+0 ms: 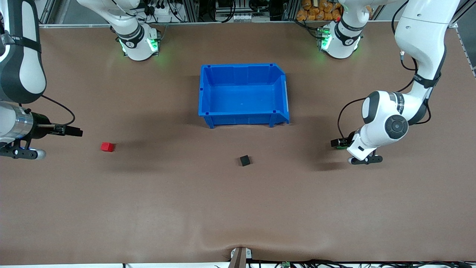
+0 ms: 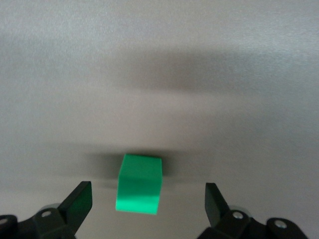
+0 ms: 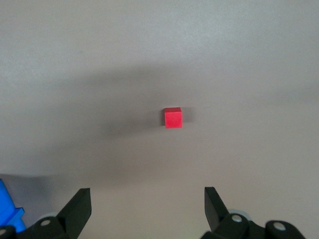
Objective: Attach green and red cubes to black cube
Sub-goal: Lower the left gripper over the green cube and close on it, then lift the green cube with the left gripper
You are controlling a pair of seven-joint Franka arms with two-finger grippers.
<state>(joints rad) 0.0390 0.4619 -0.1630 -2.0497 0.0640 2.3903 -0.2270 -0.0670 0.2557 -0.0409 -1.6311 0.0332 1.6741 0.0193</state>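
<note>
Green cube [image 2: 139,183] sits on the worktop between the released left gripper [image 2: 148,199] fingers, toward the left arm's end. Red cube [image 1: 107,146] lies at nine o'clock of the black cube [image 1: 244,160], under the released right gripper [image 3: 147,204], which hangs higher. An off-centre closure could nudge either cube askew.

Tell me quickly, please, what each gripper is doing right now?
Left gripper: open, holding nothing, fingers either side of the small bright green cube.
Right gripper: open, holding nothing, apart from the small bright red cube.
</note>
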